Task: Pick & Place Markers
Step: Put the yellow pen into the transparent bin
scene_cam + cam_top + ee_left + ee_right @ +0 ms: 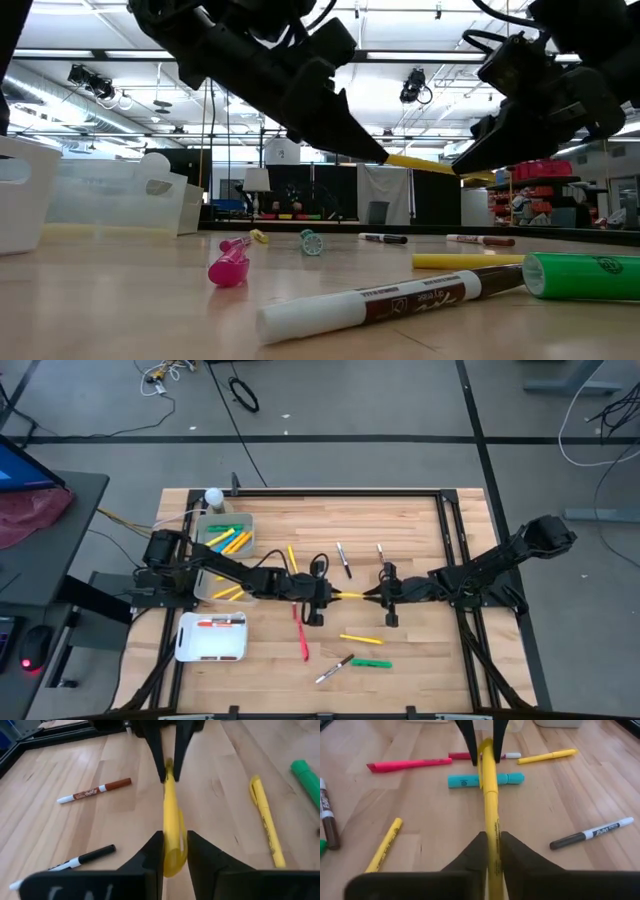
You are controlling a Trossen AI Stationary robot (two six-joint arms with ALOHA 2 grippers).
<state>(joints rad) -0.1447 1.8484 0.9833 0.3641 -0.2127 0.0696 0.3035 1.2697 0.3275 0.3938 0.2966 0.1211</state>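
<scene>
While the two arms meet over the middle of the table, a yellow marker hangs level between them, clear of the wood, with one end in each gripper. The left gripper comes in from the left and has its fingers closed on one end of that marker; the right gripper comes in from the right and pinches the other end, its fingers close against the barrel on both sides. Under the held marker lies a light blue marker, and just beyond it a red marker on the boards. Farther toward the near edge rest another yellow marker, a green marker and a white and brown marker, close together. Toward the far side lie two dark-tipped white markers, near one another. At the far left of the table stands a clear bin with several yellow and green markers in it, and nearer, at the left, a white tray holding a red and white marker.
</scene>
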